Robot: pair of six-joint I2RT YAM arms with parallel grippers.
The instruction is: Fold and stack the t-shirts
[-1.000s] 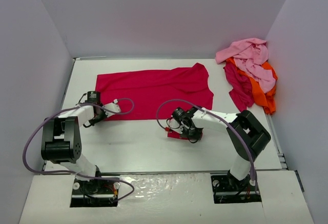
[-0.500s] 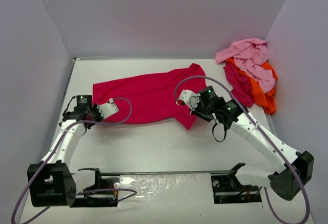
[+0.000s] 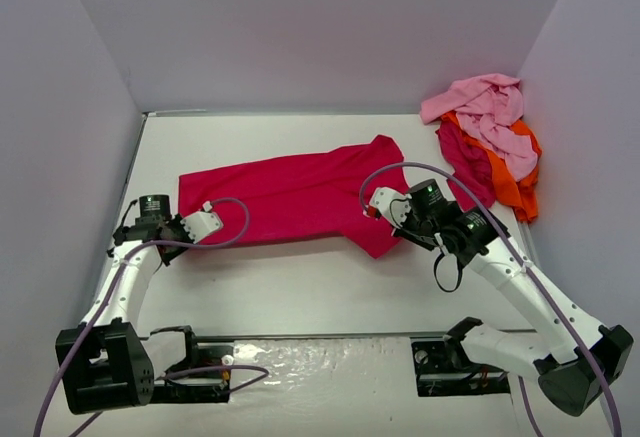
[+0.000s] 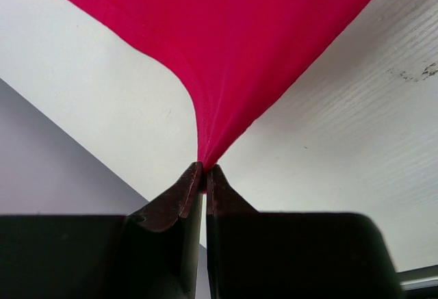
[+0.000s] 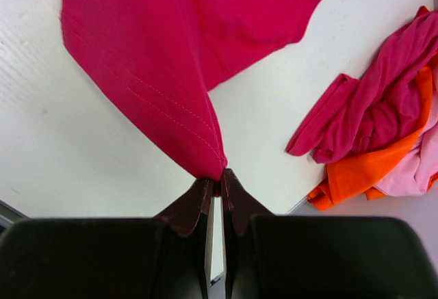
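crimson t-shirt [image 3: 290, 192] lies spread across the middle of the table [image 3: 300, 287], pinched at both ends, probably so it can be drawn taut and flat for folding. left gripper [image 4: 205, 170] is clamped tight on a bunched tip of cloth at the shirt's left end. right gripper [image 5: 217, 176] is clamped on a stitched corner at its right end, perhaps the hem. pink t-shirt [image 3: 485, 107], orange t-shirt [image 3: 515, 185] and dark magenta t-shirt [image 3: 462, 165] sit heaped in the far right corner, well apart from it.
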